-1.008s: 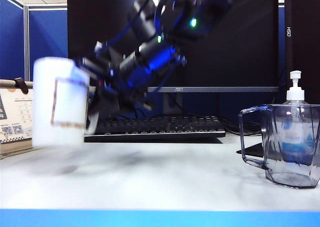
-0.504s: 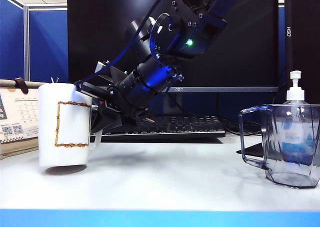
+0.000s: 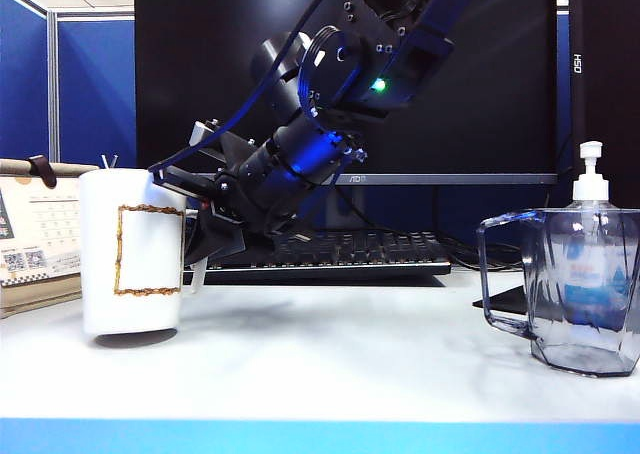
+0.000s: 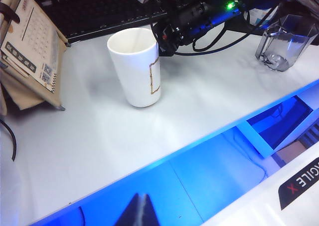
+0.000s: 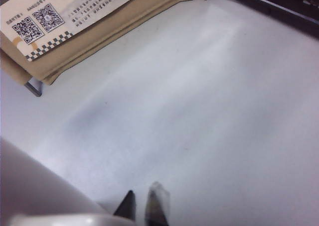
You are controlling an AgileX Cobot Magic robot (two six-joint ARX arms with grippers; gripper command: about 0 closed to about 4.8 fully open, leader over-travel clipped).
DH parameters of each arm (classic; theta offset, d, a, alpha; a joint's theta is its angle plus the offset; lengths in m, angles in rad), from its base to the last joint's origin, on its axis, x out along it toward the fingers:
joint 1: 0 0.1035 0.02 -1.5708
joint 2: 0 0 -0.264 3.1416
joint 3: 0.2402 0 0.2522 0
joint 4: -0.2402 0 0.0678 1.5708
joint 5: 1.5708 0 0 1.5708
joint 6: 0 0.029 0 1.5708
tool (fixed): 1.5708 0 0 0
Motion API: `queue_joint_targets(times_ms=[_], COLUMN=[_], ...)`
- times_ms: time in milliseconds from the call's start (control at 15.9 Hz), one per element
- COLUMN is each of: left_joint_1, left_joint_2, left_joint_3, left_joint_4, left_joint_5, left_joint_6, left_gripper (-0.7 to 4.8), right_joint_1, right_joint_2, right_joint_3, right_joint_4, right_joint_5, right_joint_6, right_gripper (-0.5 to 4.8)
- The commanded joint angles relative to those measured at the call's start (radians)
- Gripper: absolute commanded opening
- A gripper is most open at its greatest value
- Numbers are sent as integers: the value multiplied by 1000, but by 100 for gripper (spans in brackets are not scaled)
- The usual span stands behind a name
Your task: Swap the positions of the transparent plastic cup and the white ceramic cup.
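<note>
White ceramic cup (image 3: 130, 251), gold-outlined rectangle, handle pinched by right hand (image 3: 205, 242); left hand (image 4: 138, 213) closed.

The exterior view sits low at the worktop (image 3: 330, 364) edge, facing the monitor (image 3: 345, 74). The left wrist view looks down from well off; the right wrist view hangs close above. All share the white mug (image 3: 130, 252).

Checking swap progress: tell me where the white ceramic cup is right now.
The white ceramic cup is on the left of the exterior view, beside the desk calendar, with the right gripper at its handle side.
</note>
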Motion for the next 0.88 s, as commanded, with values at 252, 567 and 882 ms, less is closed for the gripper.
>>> queue_joint_targets(times_ms=[252, 567, 882], left_joint_1=[1, 1, 1], left_joint_2=[2, 2, 2], left_joint_3=[0, 0, 0], left_joint_4=[12, 13, 12], left_joint_5=[5, 8, 8], left_joint_6=[11, 30, 37], left_gripper=[-6, -6, -6], right_joint_1=[3, 4, 4], right_joint_2=[-10, -10, -10], right_joint_3=[9, 9, 9], right_joint_4=[25, -28, -107], right_joint_5=[-9, -11, -11], right_joint_6=[16, 16, 17], right_gripper=[141, 177, 223])
